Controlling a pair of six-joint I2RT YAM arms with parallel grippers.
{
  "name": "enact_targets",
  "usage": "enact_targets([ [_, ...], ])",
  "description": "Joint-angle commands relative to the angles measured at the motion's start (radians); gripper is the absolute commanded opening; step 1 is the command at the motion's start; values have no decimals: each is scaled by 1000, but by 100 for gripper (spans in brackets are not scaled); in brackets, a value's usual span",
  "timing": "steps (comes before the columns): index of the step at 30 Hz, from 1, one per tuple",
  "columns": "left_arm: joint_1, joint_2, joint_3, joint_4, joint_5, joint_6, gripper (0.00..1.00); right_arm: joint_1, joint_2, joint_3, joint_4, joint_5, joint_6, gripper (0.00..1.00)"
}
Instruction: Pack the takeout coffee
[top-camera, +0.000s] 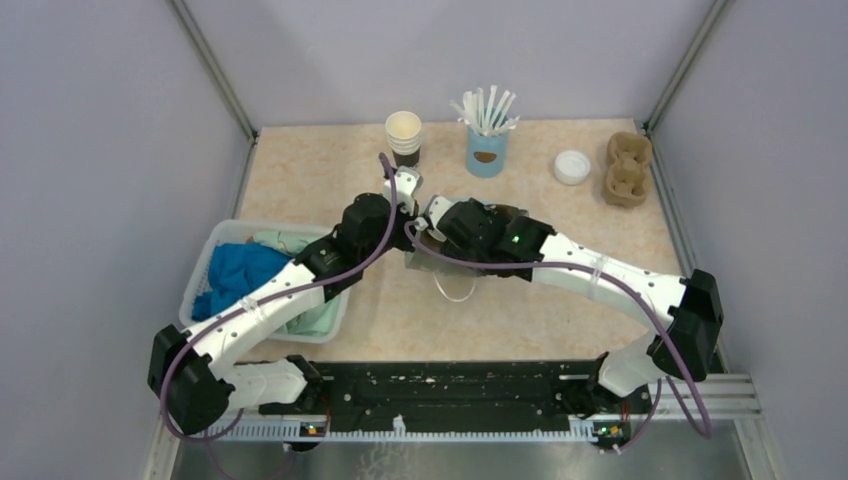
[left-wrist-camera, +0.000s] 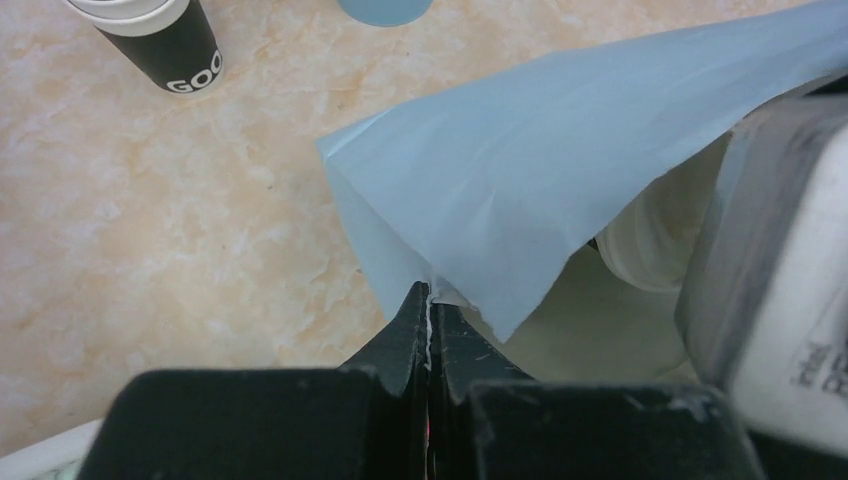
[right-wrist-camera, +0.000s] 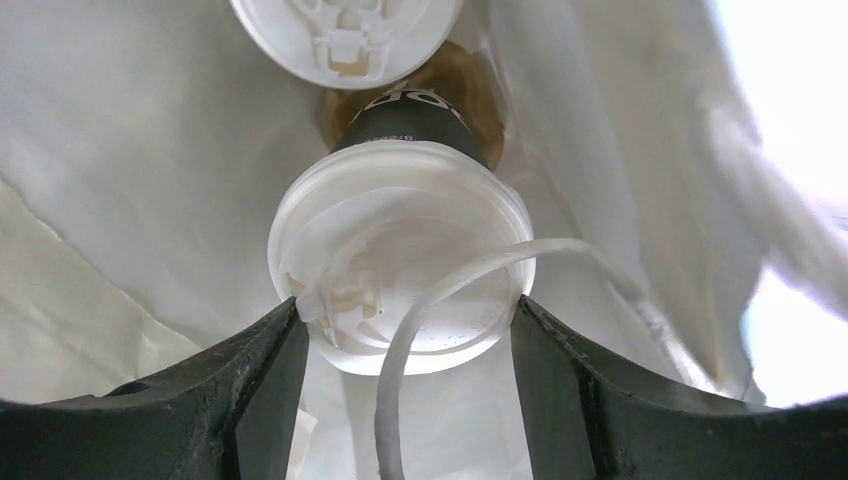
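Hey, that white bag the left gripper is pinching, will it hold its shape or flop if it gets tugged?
Probably floppy: the bag looks like a thin creased sheet, and the left gripper lifts it by one pinched edge. That also suggests it is light. A hard tug might crumple it or tip the takeout coffee inside.
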Motion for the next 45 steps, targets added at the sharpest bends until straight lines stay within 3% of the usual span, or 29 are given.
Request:
enact_targets([
  [1, -4, -54, -47, 46, 22, -50, 0, -3, -32, 13, 78, 53, -33, 46],
  [12, -4, -94, -81, 38, 57, -79, 0, -71, -30, -1, 116, 26, -86, 47],
  [34, -4, -79, -73, 25, 108, -54, 0, -148, -15, -194, 512, -124, -219, 46],
  [41, -3, -75, -66, 8, 93, -47, 0, -191, -28, -221, 551, -221, -216, 45],
  [45, -2, -63, -33, -26, 39, -59, 0, -195, -66, -224, 479, -307, -246, 45],
])
